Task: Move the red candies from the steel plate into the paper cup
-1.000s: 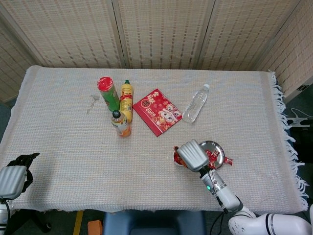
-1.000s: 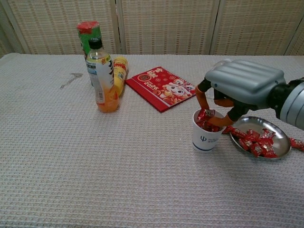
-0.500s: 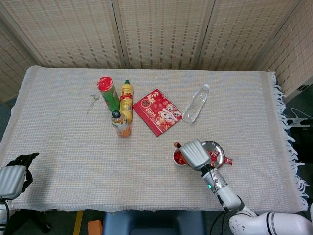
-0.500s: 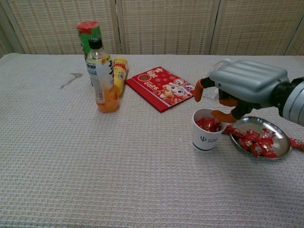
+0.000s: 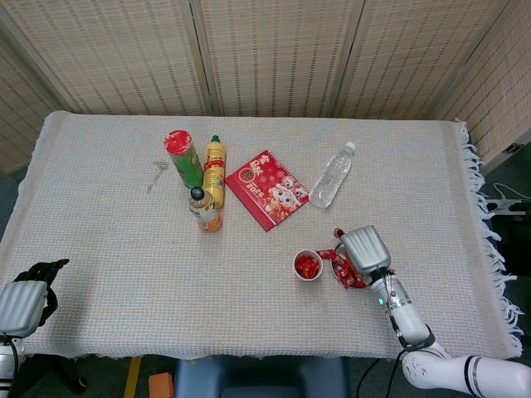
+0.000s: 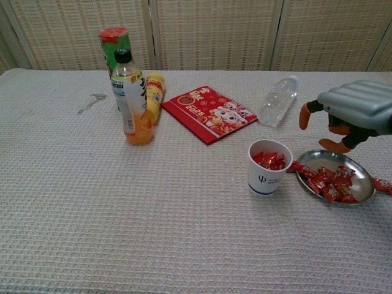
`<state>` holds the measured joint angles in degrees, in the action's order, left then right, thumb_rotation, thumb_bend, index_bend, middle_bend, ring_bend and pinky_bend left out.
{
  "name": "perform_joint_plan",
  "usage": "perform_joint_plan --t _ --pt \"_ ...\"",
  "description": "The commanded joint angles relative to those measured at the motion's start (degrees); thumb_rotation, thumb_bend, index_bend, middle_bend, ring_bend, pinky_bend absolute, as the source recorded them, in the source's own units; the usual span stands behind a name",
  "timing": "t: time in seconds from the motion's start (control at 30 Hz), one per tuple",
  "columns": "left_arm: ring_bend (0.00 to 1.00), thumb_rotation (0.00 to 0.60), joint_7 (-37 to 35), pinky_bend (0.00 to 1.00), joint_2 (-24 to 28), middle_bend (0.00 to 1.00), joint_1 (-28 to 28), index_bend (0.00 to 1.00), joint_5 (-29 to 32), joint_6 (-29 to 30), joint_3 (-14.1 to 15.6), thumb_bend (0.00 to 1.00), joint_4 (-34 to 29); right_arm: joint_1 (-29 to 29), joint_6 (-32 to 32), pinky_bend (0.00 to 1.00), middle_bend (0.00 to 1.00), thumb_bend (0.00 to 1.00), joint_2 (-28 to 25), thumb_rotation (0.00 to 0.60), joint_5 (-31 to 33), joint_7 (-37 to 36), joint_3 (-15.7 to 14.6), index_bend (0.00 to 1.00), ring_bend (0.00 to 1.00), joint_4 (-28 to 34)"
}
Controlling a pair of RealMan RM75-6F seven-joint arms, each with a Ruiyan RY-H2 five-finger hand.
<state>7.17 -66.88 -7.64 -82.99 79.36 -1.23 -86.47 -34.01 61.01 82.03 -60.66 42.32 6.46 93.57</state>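
Red candies (image 6: pixel 331 184) lay piled in the steel plate (image 6: pixel 365 174), a few spilling over its near rim toward the paper cup (image 6: pixel 269 166), which stood just beside the plate and already held several. Looked like mid-cycle: between a drop and a fresh pick. Right hand (image 6: pixel 352 116) hovered above the plate, palm down, fingers apart and curved, holding nothing. Next move, by the look of it: lowering onto the heap and pinching a candy cleanly. Left hand (image 5: pixel 25 298) hung off the table's near-left corner, empty, fingers loosely spread.
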Motion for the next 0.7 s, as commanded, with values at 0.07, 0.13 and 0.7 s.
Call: perform_joint_plan --t 0.07,0.13,0.7 --pt "0.19 0.600 0.2 0.35 -0.1 0.23 0.0 0.17 0.4 -0.1 -0.1 0.96 0.1 -0.9 -2.0 1.00 1.00 0.34 2.1 0.600 1.7 -1.1 -0.1 0.36 0.85 -3.4" --pt "0.19 0.600 0.1 0.35 -0.1 0.23 -0.1 0.17 0.6 -0.4 -0.2 0.96 0.2 -1.8 -3.2 1.00 1.00 0.33 4.4 0.600 2.3 -1.7 0.0 0.36 0.85 -5.8" --pt "0.19 0.600 -0.6 0.35 0.2 0.23 -0.1 0.17 0.4 -0.3 -0.1 0.96 0.3 -3.8 -3.4 1.00 1.00 0.22 10.2 0.600 4.4 -0.4 -0.7 0.43 0.85 -10.5"
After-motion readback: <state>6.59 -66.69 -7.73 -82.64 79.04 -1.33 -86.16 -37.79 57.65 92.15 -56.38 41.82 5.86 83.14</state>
